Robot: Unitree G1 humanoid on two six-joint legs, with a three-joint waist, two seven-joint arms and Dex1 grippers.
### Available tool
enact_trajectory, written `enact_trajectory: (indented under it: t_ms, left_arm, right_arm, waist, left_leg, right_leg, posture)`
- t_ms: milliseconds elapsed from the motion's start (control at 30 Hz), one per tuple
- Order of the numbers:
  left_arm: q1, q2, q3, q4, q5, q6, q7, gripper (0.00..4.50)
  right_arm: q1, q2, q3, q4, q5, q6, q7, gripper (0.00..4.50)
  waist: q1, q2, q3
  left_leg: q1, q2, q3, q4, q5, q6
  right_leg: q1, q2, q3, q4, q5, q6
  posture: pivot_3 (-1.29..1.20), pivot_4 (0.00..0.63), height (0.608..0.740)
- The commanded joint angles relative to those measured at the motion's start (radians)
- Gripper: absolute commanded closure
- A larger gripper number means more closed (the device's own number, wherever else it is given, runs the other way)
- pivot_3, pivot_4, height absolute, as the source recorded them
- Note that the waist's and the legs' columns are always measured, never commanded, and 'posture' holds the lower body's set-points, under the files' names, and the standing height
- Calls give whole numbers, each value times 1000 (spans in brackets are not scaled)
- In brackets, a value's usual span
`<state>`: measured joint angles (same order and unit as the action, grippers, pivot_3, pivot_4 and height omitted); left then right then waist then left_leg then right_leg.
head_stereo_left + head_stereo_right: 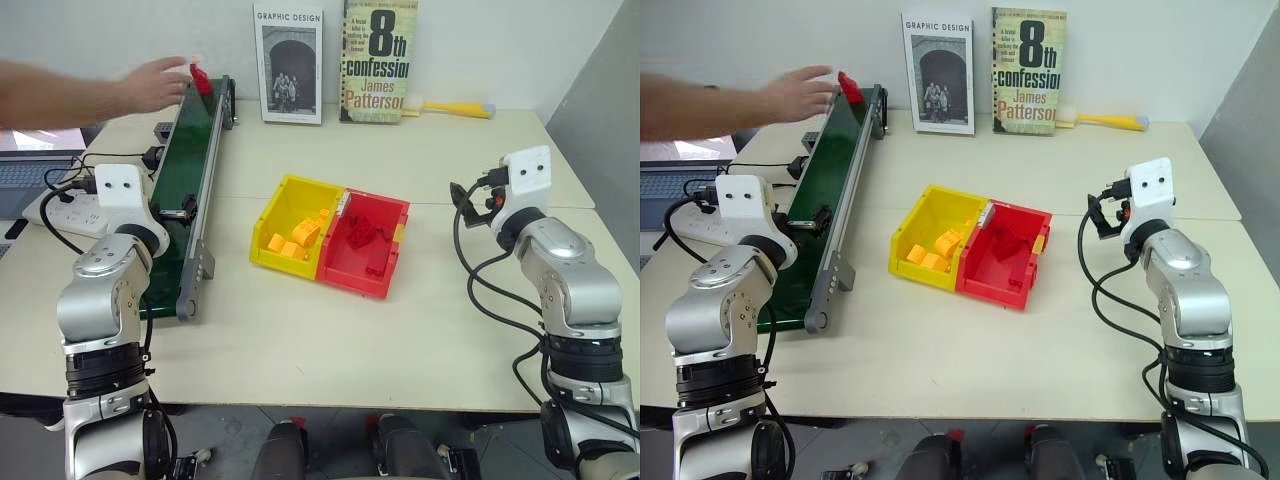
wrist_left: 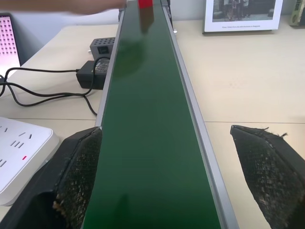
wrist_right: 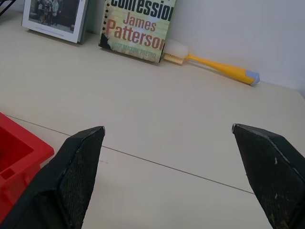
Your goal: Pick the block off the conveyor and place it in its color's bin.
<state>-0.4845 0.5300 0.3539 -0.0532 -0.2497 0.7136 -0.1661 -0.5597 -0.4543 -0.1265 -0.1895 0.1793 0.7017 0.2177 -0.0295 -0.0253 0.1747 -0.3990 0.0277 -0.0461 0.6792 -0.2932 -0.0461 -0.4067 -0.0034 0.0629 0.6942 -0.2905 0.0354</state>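
The red block sat at the conveyor's far end, beside a person's hand. Both grippers, left and right, held fingers spread, empty. The red bin lay mid-table.

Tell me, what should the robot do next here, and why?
Probably wait, left gripper held open over the conveyor. The red block sits at the belt's far end, beside a person's hand, well beyond the fingers. Once it rides nearer, close on it, then carry it to the red bin.
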Motion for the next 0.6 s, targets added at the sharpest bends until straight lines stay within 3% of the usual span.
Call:
enact_trajectory:
  t_ms: [33,600]
  left_arm:
    - [1,20,19,-57,2,-5,4,23]
    - [24,-14,53,-92,-18,-18,46,23]
  right_arm:
    - [-25,-6,-19,-15,-1,-27,6,0]
    - [-34,-9,-14,-8,-2,-28,11,0]
  waist:
    - [0,0,0]
    - [0,0,0]
  left_leg:
    - [0,0,0,0,0,0]
    - [0,0,0,0,0,0]
  right_leg:
    - [0,0,0,0,0,0]
    - [0,0,0,0,0,0]
  posture:
    - [0,150,740]
    - [0,150,740]
